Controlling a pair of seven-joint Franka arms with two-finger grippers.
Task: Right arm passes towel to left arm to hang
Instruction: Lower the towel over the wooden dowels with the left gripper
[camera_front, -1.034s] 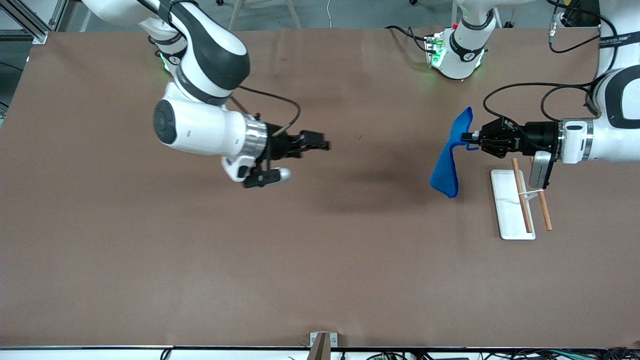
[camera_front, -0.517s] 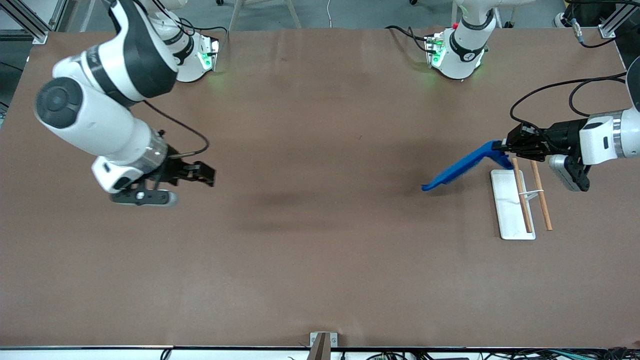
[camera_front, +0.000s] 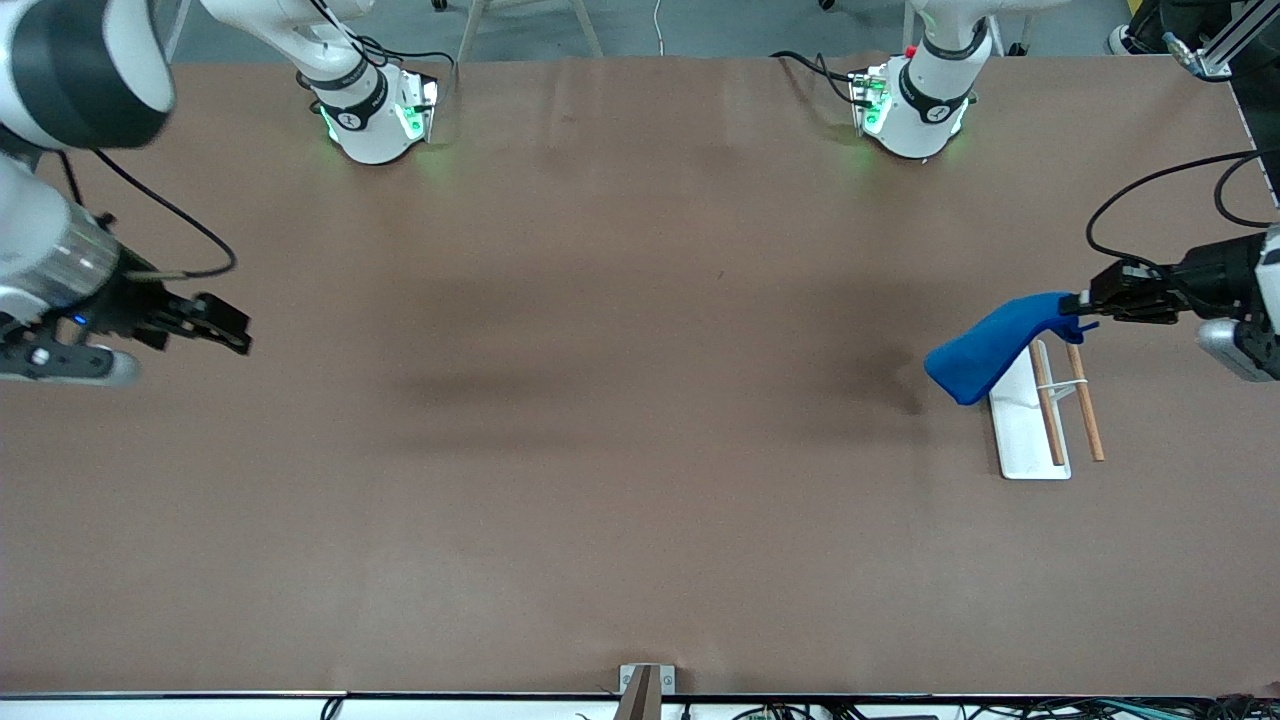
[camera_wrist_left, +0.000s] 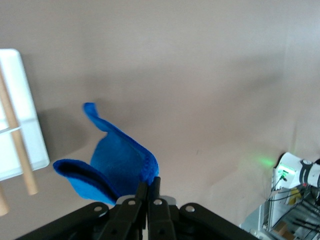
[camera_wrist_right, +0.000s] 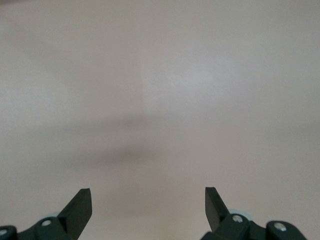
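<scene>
The towel (camera_front: 990, 345) is pinched by the left gripper (camera_front: 1082, 302) over the rack (camera_front: 1020, 432), draping toward its 10 o'clock. The right gripper (camera_front: 238, 333) is held spread over bare table (camera_front: 600, 450) at the right arm's end.

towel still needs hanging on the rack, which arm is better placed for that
Left. The left hand is shut on the towel, holding it over the white rack with wooden rods. The right hand is open with nothing in it, over the table's right-arm end.
</scene>
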